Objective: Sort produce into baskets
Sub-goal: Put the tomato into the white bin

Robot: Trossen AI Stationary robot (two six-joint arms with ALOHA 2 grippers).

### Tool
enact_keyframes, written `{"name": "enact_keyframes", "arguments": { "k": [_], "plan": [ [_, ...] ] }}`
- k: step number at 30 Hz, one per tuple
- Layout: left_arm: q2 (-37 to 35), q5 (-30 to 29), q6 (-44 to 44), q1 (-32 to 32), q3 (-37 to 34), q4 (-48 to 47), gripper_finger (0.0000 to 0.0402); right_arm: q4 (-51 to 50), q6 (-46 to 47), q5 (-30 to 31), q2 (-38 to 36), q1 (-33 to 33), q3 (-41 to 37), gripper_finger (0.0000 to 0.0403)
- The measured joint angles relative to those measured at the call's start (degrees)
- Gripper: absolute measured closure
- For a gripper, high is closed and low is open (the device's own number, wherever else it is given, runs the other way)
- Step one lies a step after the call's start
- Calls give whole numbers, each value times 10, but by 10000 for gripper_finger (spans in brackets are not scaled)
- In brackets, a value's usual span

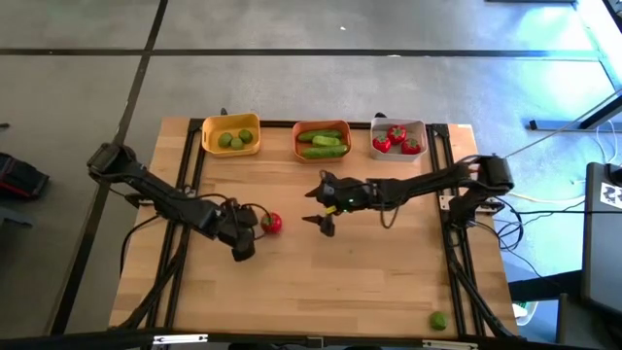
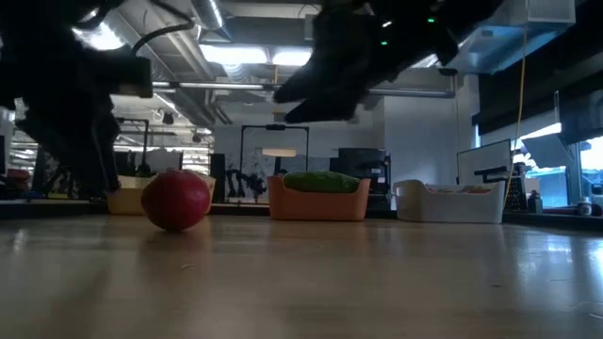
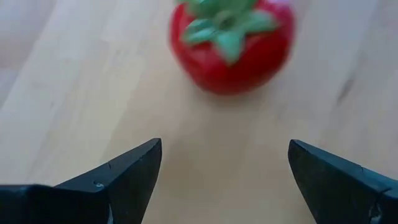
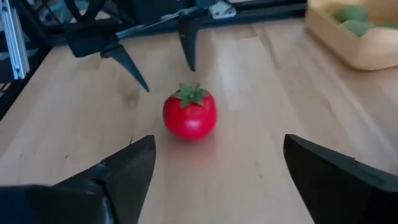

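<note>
A red tomato with a green stem stands on the bare table left of centre, and shows in the low view. My left gripper is open just on its left, fingers slanting down, the tomato a little beyond the fingertips. My right gripper is open to the tomato's right, above the table, facing the tomato. Along the far edge stand a yellow basket with limes, an orange basket with cucumbers and a white basket with tomatoes.
One lime lies alone near the table's front right corner. Black rails run along the table's left and right sides. Bare wood stretches across the near half of the table.
</note>
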Motion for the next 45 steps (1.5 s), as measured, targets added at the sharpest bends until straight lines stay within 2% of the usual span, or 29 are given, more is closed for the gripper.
{"name": "enact_keyframes", "arguments": {
  "k": [8, 17, 20, 24, 33, 39, 45],
  "plan": [
    [-1, -104, 24, 6, -69, 148, 61, -55, -31, -4, 111, 0, 137, 38],
    [0, -134, 47, 34, -106, 229, 61, -71, -27, -4, 205, 0, 248, 38],
    [0, -132, 52, 42, -116, 257, 61, -67, -28, -5, 227, -4, 263, 38],
    [0, -133, 52, 53, -124, 260, 61, -61, -12, -37, 251, -17, 272, 38],
    [0, -133, 85, 82, -126, 285, 61, -77, 20, -69, 273, -38, 272, 38],
    [0, -133, 94, 98, -126, 290, 61, -99, 38, -69, 281, -37, 271, 38],
    [0, -133, 94, 100, -126, 289, 61, -166, 37, -31, 280, -38, 271, 38]
  ]
}}
